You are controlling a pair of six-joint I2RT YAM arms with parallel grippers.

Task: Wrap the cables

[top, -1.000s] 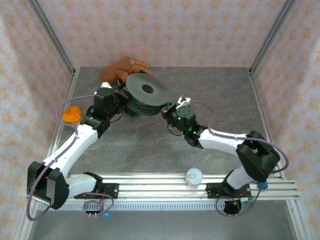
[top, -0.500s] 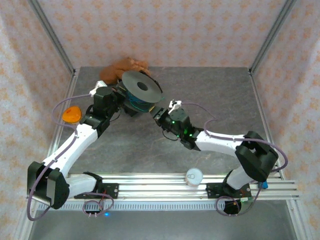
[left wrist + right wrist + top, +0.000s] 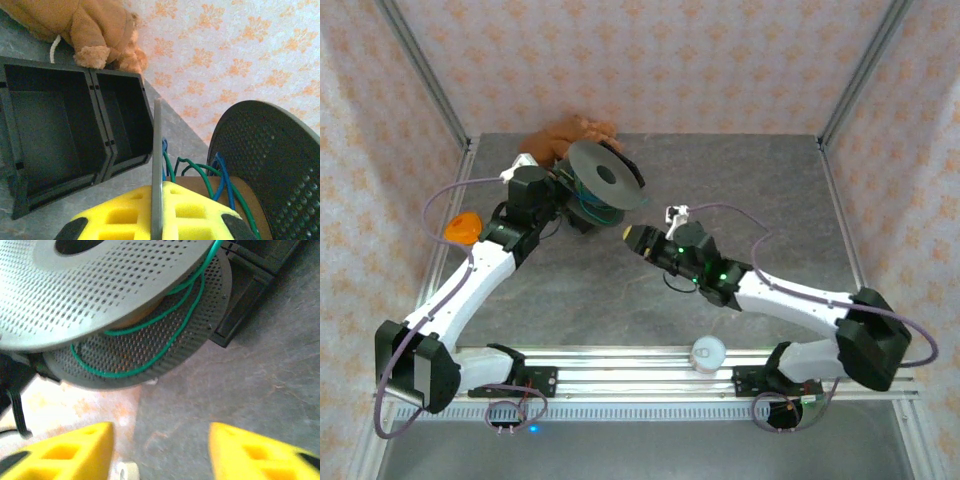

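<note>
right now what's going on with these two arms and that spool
The left gripper is clamped on one flange of the grey spool, holding it tilted toward the back of the table. A green cable and a blue cable sit in loose turns around its core. The right gripper is open and empty, just short of the spool's rim.

We see the spool (image 3: 125,300) cut off at 12 and 9 o'clock in the right wrist view, its upper flange hiding part of the green cable (image 3: 172,337). In the left wrist view, the plush toy (image 3: 90,30) is cropped at 12 o'clock, and the blue cable (image 3: 223,177) sinks behind the left pincer (image 3: 157,220) at 6 o'clock.
</note>
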